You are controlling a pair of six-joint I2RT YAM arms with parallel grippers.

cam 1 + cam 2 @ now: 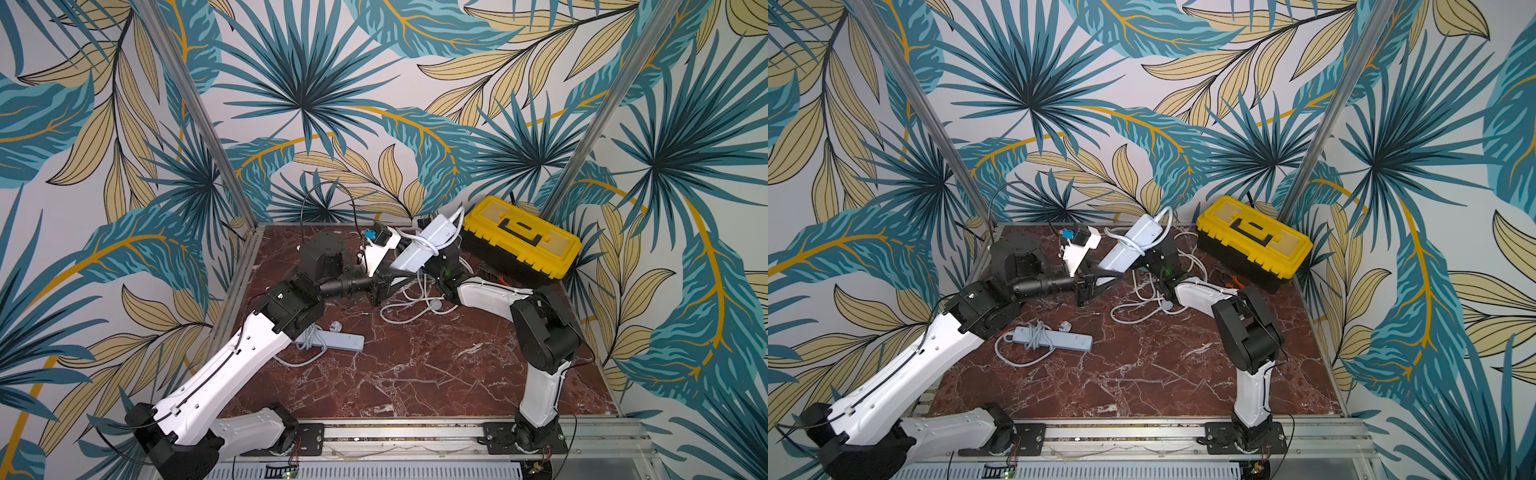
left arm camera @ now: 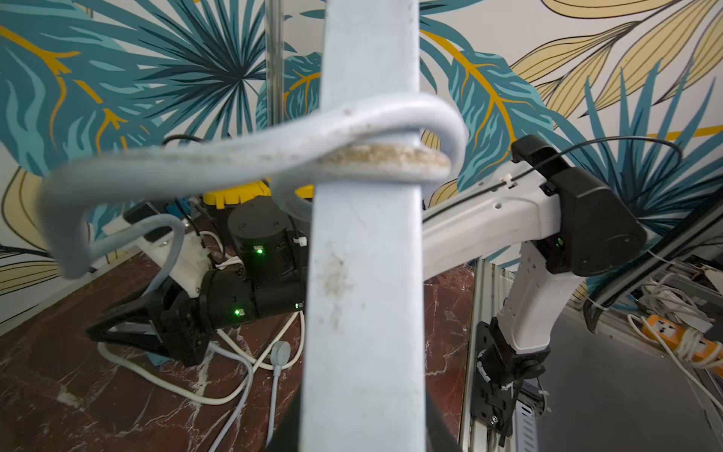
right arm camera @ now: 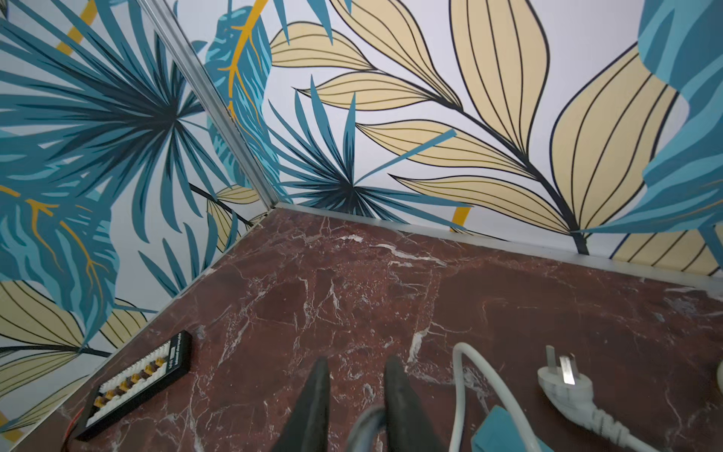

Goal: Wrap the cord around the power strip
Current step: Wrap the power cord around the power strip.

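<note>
Desk [image 1: 415, 374]: red marble top with leaf-print panels on three sides.
Toolbox [image 1: 521, 237]: yellow and black, lid closed, at the far right corner of the desk.
Power strip [image 1: 440, 226]: white, held up off the desk at a tilt, with its higher end near the toolbox.
Second strip [image 1: 1054, 336]: lies flat on the left half of the desk, its own cord bundled round its middle.
Cord [image 2: 254, 156]: one loop passes round the raised strip; the rest hangs down to loose coils on the desk.
Left end effector [image 1: 400, 272]: clenched on the raised strip's lower end.
Right end effector [image 3: 357, 364]: well above the desk, fingers slightly apart with a bit of cord between them; I cannot tell whether it is clamped.
Plug [image 3: 563, 387]: lies on the desk below the right end effector.
</note>
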